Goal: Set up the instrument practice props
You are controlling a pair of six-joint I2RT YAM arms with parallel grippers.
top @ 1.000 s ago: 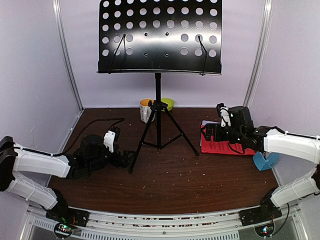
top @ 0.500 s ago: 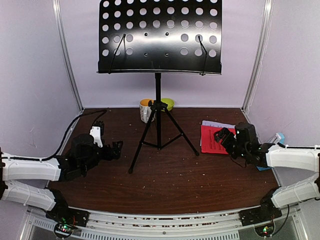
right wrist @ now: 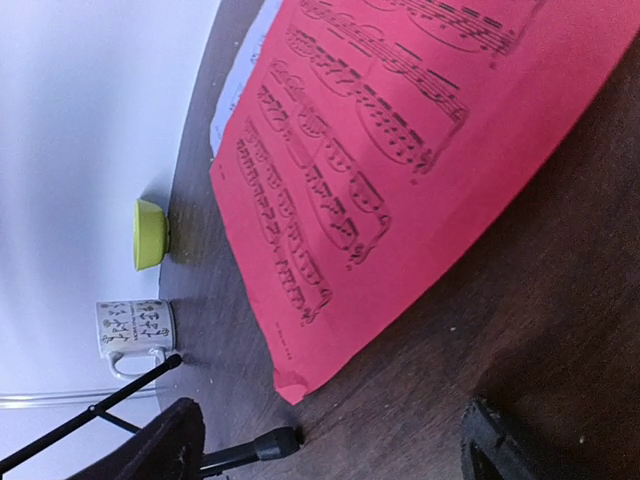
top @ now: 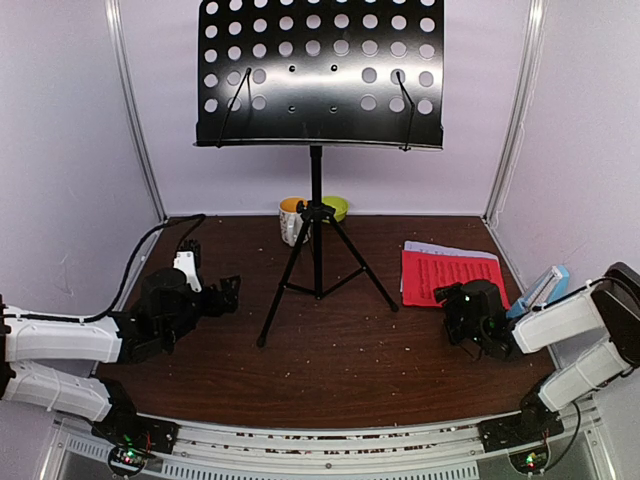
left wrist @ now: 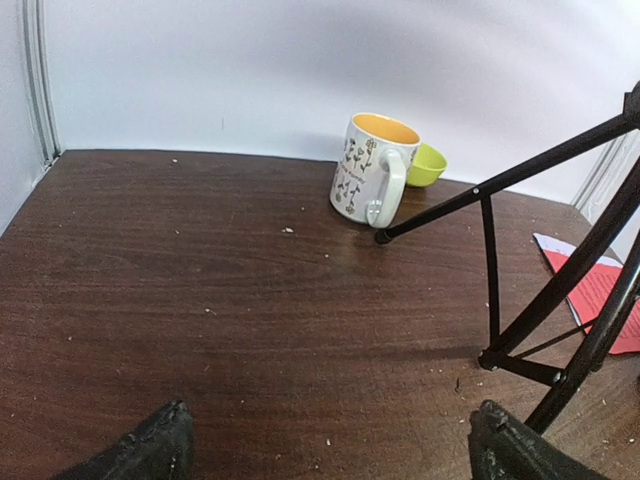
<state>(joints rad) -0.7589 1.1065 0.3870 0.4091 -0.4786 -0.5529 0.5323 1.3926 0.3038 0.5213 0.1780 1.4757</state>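
The black music stand stands at the table's middle, its perforated desk (top: 320, 75) high on tripod legs (top: 320, 270) and bare. The red sheet-music page (top: 452, 275) lies flat at the right on a pale page (top: 440, 248). The light-blue metronome (top: 541, 288) is at the far right, partly hidden by my right arm. My right gripper (top: 450, 303) is open and empty, just short of the red page's near corner (right wrist: 290, 370). My left gripper (top: 226, 294) is open and empty, left of the tripod; its view shows the legs (left wrist: 560, 290).
A white-and-orange mug (top: 291, 220) and a small green bowl (top: 335, 208) stand behind the tripod near the back wall. A black cable (top: 150, 245) arches over my left arm to its gripper. White walls close in the left, back and right sides.
My left gripper drew back left, away from the tripod leg. My right gripper pulled back off the red page toward the near right, and the metronome now shows above the arm.
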